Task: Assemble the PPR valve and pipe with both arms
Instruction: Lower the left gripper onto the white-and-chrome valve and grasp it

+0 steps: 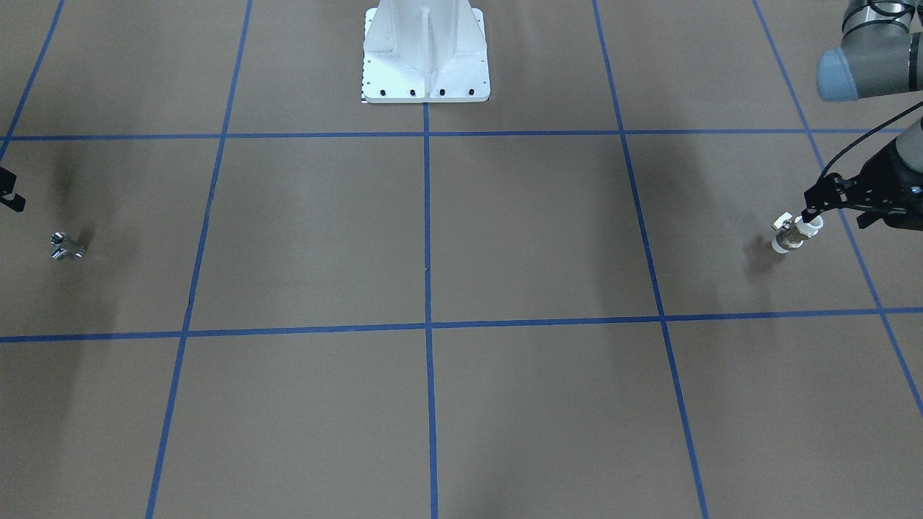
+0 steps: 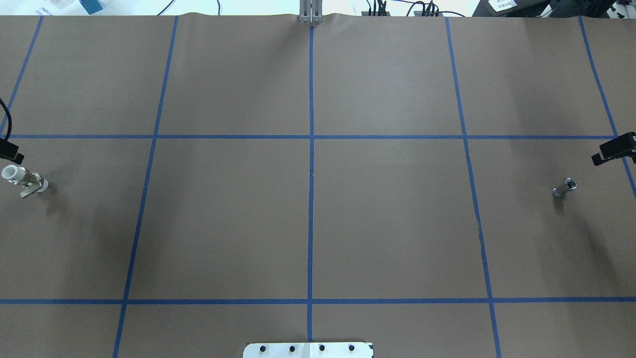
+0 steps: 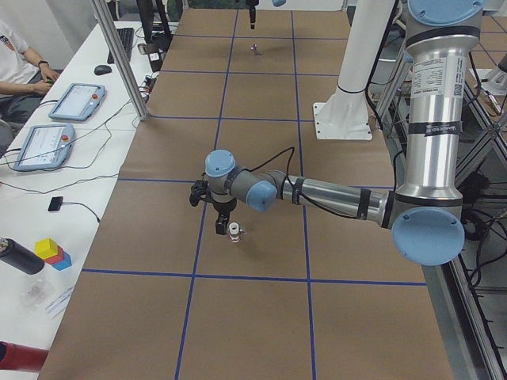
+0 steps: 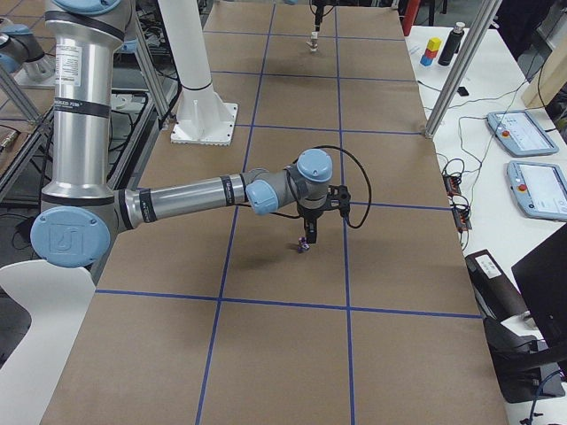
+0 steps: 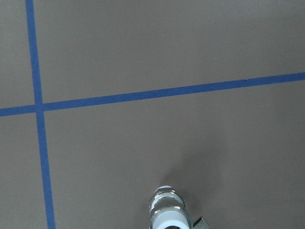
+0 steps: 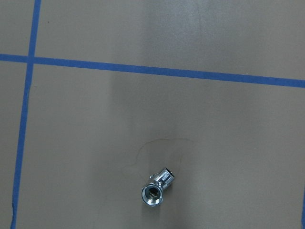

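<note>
The PPR valve (image 1: 793, 234) stands upright on the brown table at my left end, white ringed end up, its small lever to one side. It also shows in the overhead view (image 2: 25, 179) and at the bottom edge of the left wrist view (image 5: 167, 214). My left gripper (image 1: 836, 218) hangs just above and beside it, jaws apart and empty. The pipe (image 2: 564, 188), a small chrome fitting, stands at my right end and shows in the right wrist view (image 6: 156, 188). My right gripper (image 2: 613, 149) hovers beside it, mostly cut off by the frame edge.
The white robot base (image 1: 425, 50) stands at mid table on my side. Blue tape lines (image 2: 311, 149) grid the brown surface. A side bench holds tablets (image 3: 47, 134) and coloured blocks (image 3: 51, 252), with a seated person (image 3: 16, 55).
</note>
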Controlling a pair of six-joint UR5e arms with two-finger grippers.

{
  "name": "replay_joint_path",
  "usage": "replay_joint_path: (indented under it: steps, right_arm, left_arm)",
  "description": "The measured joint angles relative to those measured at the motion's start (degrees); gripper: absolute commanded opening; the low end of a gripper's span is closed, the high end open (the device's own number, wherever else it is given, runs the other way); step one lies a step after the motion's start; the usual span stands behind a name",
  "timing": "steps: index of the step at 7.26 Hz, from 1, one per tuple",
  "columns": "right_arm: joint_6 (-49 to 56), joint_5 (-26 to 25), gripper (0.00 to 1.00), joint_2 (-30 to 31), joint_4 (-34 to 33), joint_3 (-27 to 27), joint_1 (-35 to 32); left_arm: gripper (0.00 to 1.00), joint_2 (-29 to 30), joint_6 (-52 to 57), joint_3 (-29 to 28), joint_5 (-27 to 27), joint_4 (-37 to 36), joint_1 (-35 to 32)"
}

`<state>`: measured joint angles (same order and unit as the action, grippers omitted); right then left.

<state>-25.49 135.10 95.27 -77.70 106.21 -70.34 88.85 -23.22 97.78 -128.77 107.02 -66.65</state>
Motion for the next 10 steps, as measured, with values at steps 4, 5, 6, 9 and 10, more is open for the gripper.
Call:
replay_joint_path:
  steps: [4, 5, 6, 9, 10]
  right_arm:
    - [-0.9, 0.0, 1.0, -0.5, 0.0, 0.0, 0.4]
    - [-0.9, 0.0, 1.0, -0.5, 0.0, -0.1, 0.5]
    - [-1.1, -0.1, 1.0, -0.5, 0.0, -0.1, 0.8]
    - [-1.4, -0.2, 1.0, -0.5, 0.0, -0.4, 1.3]
    - [-1.4, -0.2, 1.0, -0.6, 0.0, -0.5, 1.3]
  left_arm:
    - [0.83, -0.6, -0.1, -0.3, 2.3, 0.3, 2.8]
    - [0.71, -0.7, -0.1, -0.3, 2.3, 0.3, 3.0]
    - [0.66, -0.7, 0.0, -0.4, 2.3, 0.3, 3.1]
    - [0.17, -0.7, 0.0, -1.1, 2.4, 0.4, 3.3]
    - [0.0, -0.6, 0.0, -1.3, 2.5, 0.4, 3.4]
